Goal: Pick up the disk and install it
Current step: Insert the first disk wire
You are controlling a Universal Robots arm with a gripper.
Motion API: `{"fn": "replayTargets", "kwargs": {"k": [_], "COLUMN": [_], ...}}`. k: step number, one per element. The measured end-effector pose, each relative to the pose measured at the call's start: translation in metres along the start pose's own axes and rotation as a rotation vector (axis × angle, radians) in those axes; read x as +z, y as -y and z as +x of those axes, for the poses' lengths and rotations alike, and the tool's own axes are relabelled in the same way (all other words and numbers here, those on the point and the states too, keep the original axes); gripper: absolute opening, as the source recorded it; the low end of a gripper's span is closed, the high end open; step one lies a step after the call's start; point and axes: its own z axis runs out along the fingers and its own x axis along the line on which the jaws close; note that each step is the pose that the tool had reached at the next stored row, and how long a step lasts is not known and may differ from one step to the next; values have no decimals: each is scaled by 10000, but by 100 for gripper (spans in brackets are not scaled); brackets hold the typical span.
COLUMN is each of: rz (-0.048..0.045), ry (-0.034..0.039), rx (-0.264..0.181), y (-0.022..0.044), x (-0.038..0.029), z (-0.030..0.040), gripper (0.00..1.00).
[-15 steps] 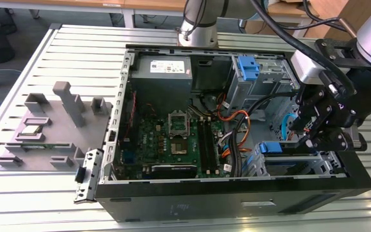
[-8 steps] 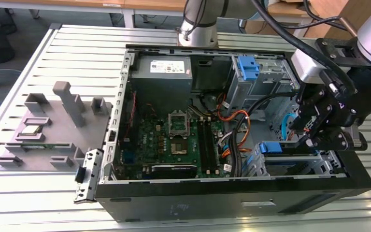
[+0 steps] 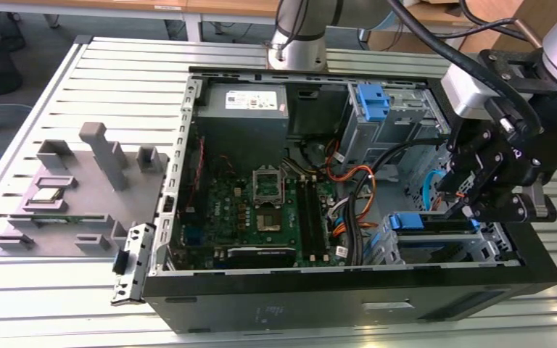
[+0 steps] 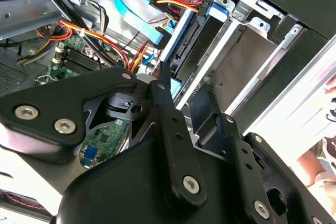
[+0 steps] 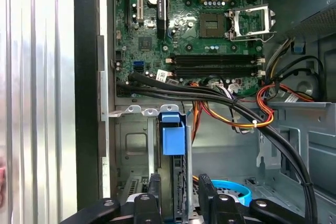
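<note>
The claw (image 5: 178, 179) hangs open astride the disk (image 5: 174, 139), standing edge-on in the computer case (image 3: 356, 304) bay at the exterior view's near right.

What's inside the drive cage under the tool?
The disk stands on edge in the cage, with its blue rail showing. The tool covers part of it, and its label is hidden.
</note>
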Motion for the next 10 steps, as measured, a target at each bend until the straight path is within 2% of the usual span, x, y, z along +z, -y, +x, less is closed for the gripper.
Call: {"fn": "replayTargets", "kwargs": {"k": [6, 10], "rz": [0, 0], "ry": [-3, -2], "rx": [0, 0], "y": [5, 9], "x": [-1, 3], "z": [-9, -40], "gripper": [42, 42]}}
